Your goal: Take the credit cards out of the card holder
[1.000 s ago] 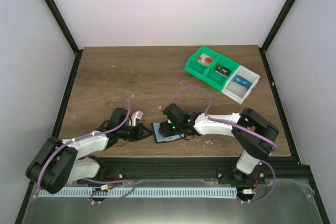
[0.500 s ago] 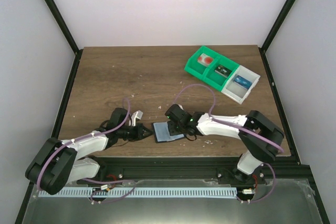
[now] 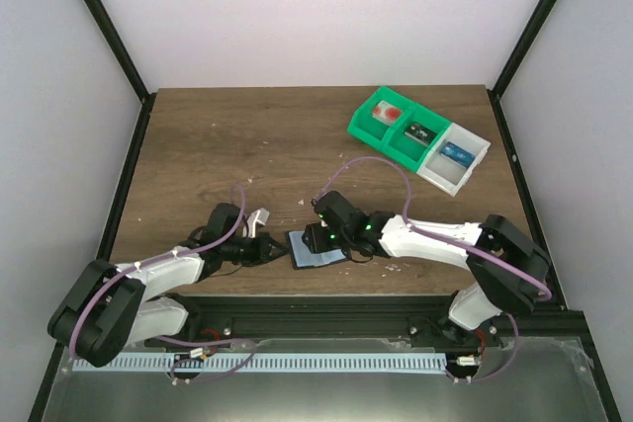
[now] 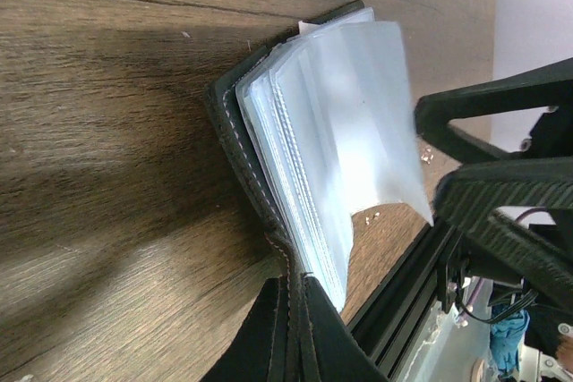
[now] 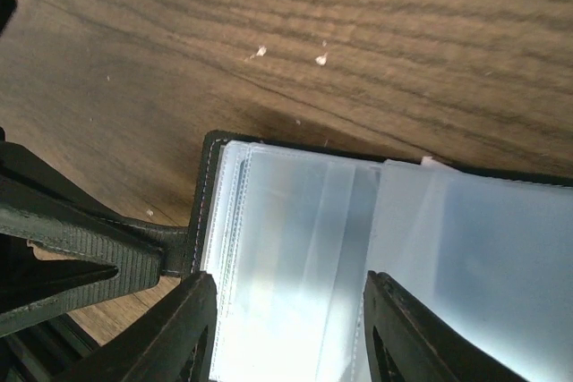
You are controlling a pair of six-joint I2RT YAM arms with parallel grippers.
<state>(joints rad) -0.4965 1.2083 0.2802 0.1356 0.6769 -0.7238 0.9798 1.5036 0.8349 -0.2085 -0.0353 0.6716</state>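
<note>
The card holder [image 3: 315, 249] lies open on the dark, grained wooden table [image 3: 218, 145], close to its near edge and between the two arms. Its cover is black leather with pale stitching along a rounded rim. Inside sits a thick stack of clear plastic sleeves [image 4: 331, 158], glossy and blue-grey under the light, with the top leaf curling up from the rest. The left gripper [image 4: 291, 288] is pinched tight on the holder's black edge at the spine side, low against the wood. The right gripper [image 5: 286, 292] hovers over the sleeves with its ribbed black fingers apart; the lifted leaf's free corner reaches its fingers, and no grip on it can be made out. Pale specks [image 5: 321, 59] dot the wood just beyond the holder. Well apart, at the table's far right, a green compartment tray [image 3: 391, 126] adjoins a white one [image 3: 455, 157], each holding small items. Purple cables [image 3: 361, 167] loop along both arms
</note>
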